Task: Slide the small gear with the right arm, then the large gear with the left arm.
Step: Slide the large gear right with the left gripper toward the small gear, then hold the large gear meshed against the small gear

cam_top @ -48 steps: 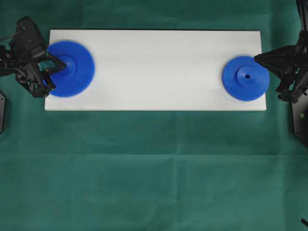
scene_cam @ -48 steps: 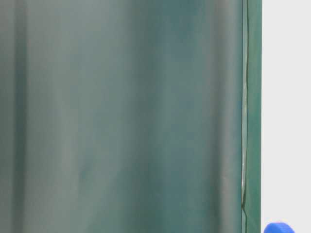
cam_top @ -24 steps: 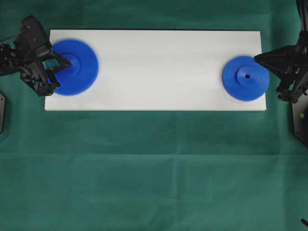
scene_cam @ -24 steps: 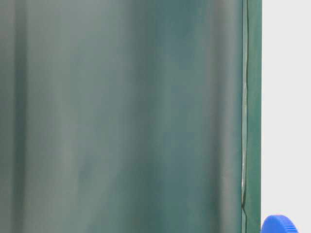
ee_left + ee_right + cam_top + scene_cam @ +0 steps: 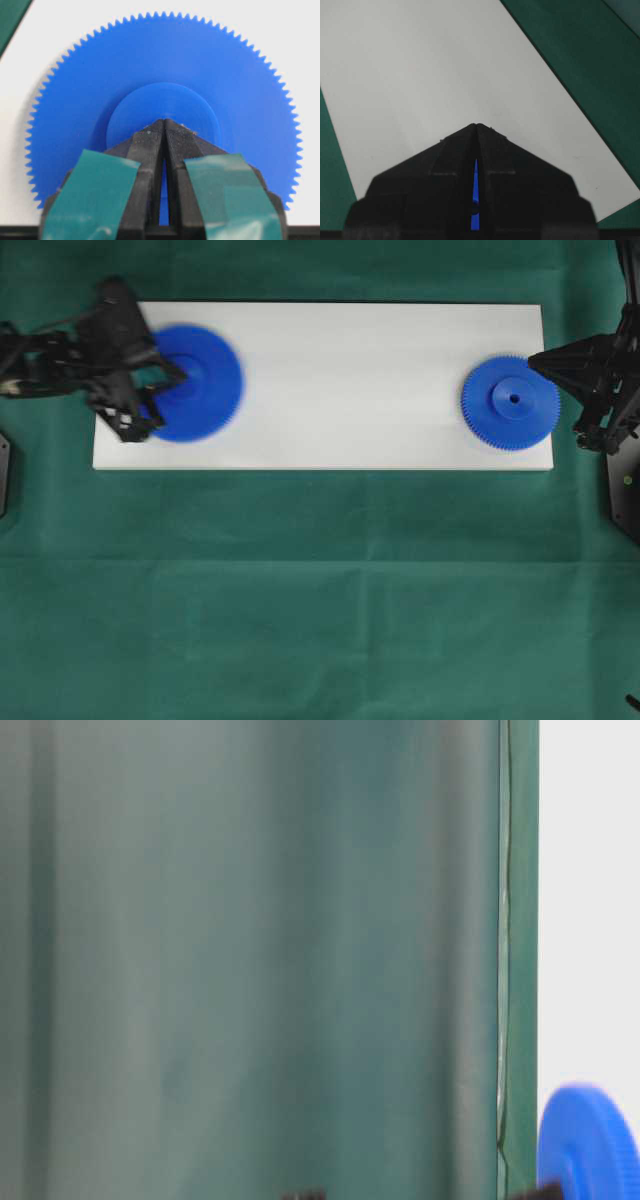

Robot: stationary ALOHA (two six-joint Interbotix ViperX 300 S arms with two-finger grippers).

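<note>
- Left gripper (image 5: 164,121), black with teal patches: jaws pressed together, tips touching the raised hub of the large bright blue plastic gear (image 5: 165,65), which lies flat ahead on the white board (image 5: 340,380).
- Right gripper (image 5: 476,125), plain black: jaws part open; small blue plastic gear (image 5: 510,402) touches its tip, near the board's end.

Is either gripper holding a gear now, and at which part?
Nothing is held. The left gripper, jaws shut, presses its tip against the large gear's raised hub; the right gripper, part open, sits at the small gear's edge.
</note>
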